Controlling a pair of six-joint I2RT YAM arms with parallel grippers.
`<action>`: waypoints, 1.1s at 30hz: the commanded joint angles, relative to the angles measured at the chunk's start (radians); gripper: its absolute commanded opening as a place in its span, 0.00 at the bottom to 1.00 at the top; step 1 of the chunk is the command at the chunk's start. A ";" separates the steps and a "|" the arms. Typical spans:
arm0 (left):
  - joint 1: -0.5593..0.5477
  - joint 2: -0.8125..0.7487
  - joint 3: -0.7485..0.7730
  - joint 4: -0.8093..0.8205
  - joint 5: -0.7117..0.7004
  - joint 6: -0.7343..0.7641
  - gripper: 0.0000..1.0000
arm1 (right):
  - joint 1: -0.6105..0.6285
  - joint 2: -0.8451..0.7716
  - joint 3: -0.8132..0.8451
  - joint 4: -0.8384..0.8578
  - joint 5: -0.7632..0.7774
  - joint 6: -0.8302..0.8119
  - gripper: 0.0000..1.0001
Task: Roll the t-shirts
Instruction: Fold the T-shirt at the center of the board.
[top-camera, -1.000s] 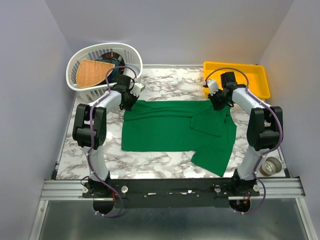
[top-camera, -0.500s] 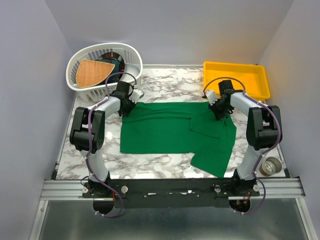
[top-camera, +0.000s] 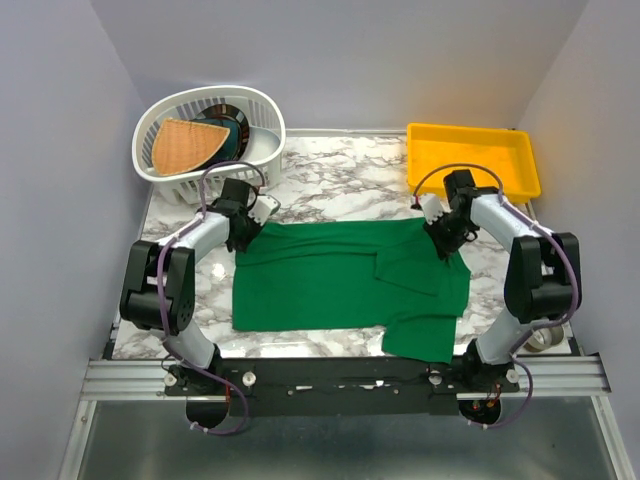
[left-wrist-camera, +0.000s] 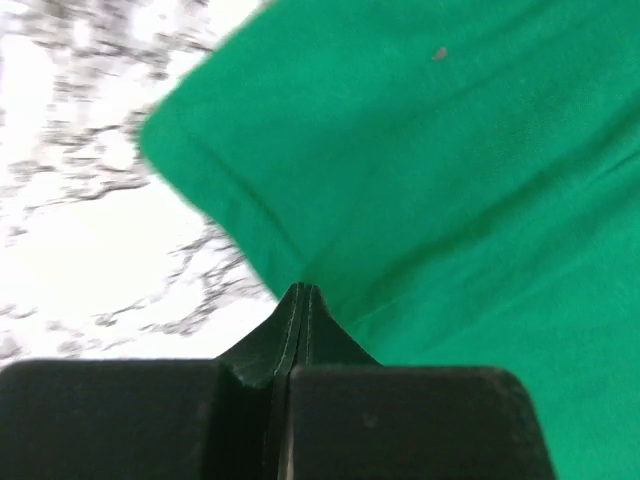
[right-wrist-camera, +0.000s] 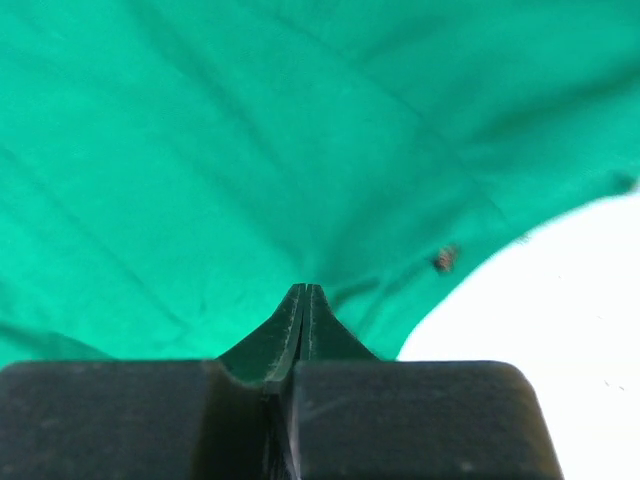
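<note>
1. Compared with a second ago, both arms have drawn back toward their bases and the emerald-green t-shirt (top-camera: 320, 285) has slid with them. Its far edge now lies closer to the middle of the marble table (top-camera: 340, 170), and its near right flap reaches the table's near edge.
2. The left gripper (top-camera: 243, 225) has its jaws pressed together on the shirt's far left corner. The wrist view shows the hem pinched right at the tips.
3. The right gripper (top-camera: 443, 240) has finished closing and is now clamped on the far right edge, where the cloth puckers toward the tips.
4. The shirt lies flat and spread across the table, with one panel folded over on its right side. It is well apart from the white laundry basket (top-camera: 215, 90) and the yellow tray (top-camera: 465, 128).
5. No roll has been started yet. With both far corners gripped, the pull looks like smoothing and positioning before the far edge is turned over. The flap at the near edge could slip off if the drag goes on.
</note>
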 joint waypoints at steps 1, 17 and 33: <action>0.008 -0.062 0.080 0.017 -0.020 0.019 0.01 | -0.014 -0.089 0.127 0.027 -0.035 0.076 0.08; 0.022 0.214 0.308 0.035 -0.029 -0.050 0.00 | -0.048 0.199 0.398 0.096 0.068 -0.018 0.01; 0.019 0.290 0.270 0.057 -0.105 0.019 0.00 | -0.056 0.274 0.254 0.173 0.168 -0.183 0.01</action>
